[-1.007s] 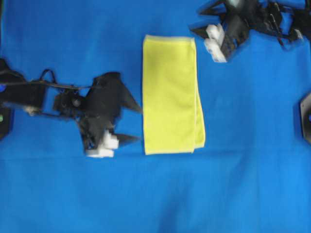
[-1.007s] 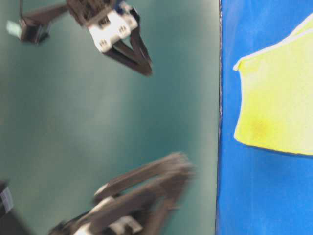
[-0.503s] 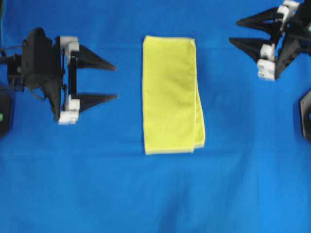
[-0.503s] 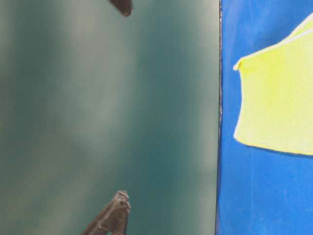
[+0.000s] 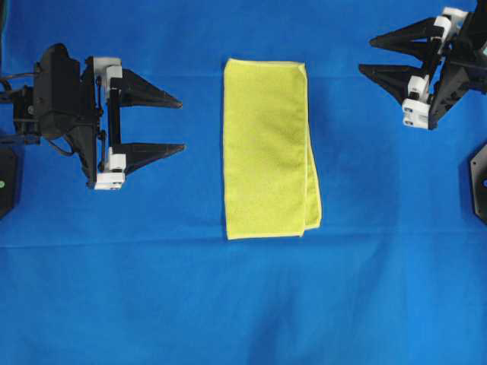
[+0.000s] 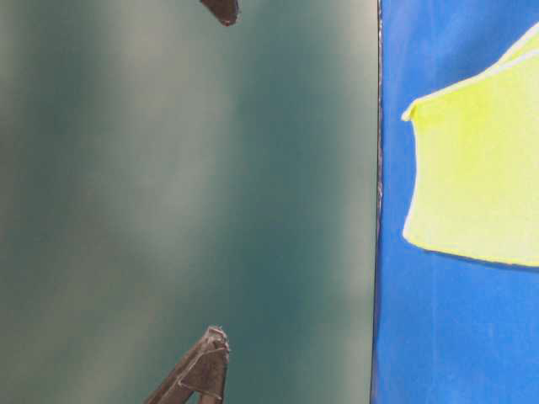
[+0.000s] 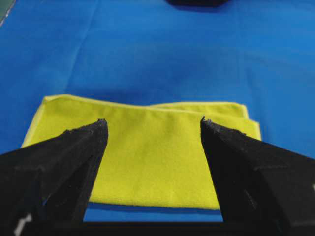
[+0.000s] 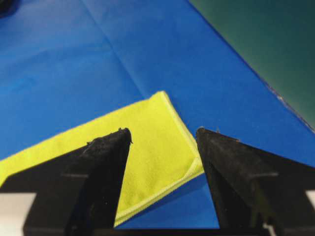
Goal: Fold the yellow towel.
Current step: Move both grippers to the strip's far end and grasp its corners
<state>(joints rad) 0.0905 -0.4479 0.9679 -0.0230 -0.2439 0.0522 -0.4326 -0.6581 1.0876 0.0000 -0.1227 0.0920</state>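
- Overhead exterior view, far left: the left claw [image 5: 156, 123] is seen spread wide with nothing held, parked well apart from the yellow towel [image 5: 268, 149] and pointed toward its long left edge. A low approach from here risks the edge being pushed along the blue cloth [image 5: 243, 304] rather than picked up, since thin, soft fabric is easily bunched.
- In the middle, the yellow towel is found lying flat on the blue cloth over the tabletop, folded into a tall strip. Its layers are not squared: along the lower right side one layer pokes out past the other. If only one layer is pinched, the strip could be peeled open instead of folded further, or the blue cloth could be caught with it.
- On the right, the right claw [image 5: 373, 55] is likewise shown wide open and empty, near the towel's upper right corner but clear of it. In its wrist view, that corner [image 8: 165, 98] is framed between the fingertips. An uneven grab by the two sides would be expected to leave a skewed fold.
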